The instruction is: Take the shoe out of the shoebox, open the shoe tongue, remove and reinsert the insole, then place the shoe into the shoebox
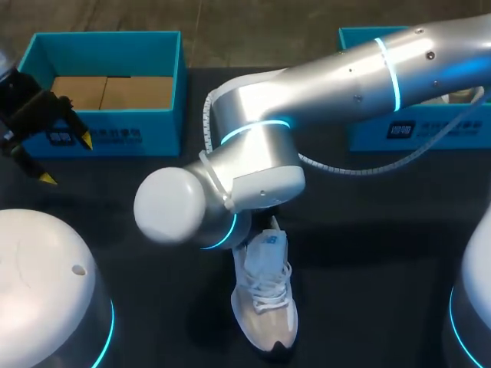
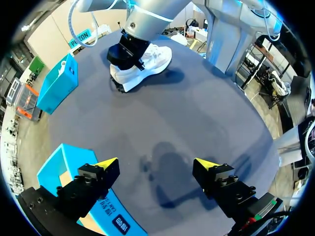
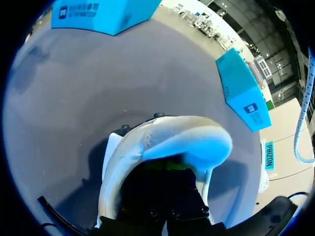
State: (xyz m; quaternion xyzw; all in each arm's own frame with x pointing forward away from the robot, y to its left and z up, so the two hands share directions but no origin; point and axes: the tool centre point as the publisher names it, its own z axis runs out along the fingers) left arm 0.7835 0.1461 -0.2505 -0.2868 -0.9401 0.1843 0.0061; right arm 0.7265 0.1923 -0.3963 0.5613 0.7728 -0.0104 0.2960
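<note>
Dark table top (image 1: 368,230) is carrying two blue boxes: the left shoebox (image 1: 115,126) is sitting open at the far left corner, and a second blue box (image 1: 414,130) is sitting at the far right.

- The shoe (image 1: 265,307) is standing out of the box, upright on its sole, near the front middle of the table and well apart from both boxes. Its tongue (image 1: 270,249) is standing up above the laces.
- The right arm (image 1: 330,77) is reaching past the middle, and the right gripper (image 2: 125,58) is pointing down into the mouth of the shoe. In its own wrist view a pale curved flap (image 3: 192,142) is arching over a dark opening; tongue or insole, I cannot tell. Nor can I tell whether this gripper is gripping anything.
- The left gripper (image 2: 156,164) is hanging spread wide and empty just beside the left shoebox, far from the shoe.

Judgement: the work is sitting at the tongue-or-insole stage, with the shoe out and the return to the box not yet done. The next move is calling for a sure pinch on the insole's edge and a lift straight out. The light shoe is likely to drag along, so the idle left arm may be needed to steady it.
</note>
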